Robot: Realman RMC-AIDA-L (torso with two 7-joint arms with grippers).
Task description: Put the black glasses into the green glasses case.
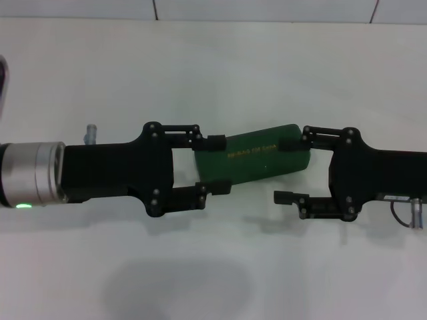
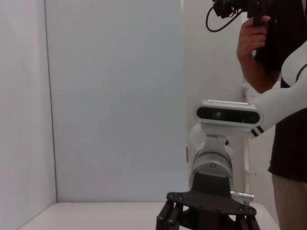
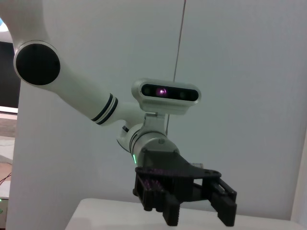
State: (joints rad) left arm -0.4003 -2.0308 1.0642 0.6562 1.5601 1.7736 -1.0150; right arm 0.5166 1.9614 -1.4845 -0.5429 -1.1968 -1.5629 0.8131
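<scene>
Spreading both sets of fingers wide, we are bracketing the green glasses case [image 1: 253, 161], closed on the white table [image 1: 213, 60], with the left gripper [image 1: 217, 165] and right gripper [image 1: 288, 170] at opposite ends. We are not seeing the black glasses. Uneven closure could spin the case away.

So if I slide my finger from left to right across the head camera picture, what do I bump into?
Shiny silver metal wrist ring → left black pincer → dark green oblong glasses case with gold lettering → right black pincer.
</scene>
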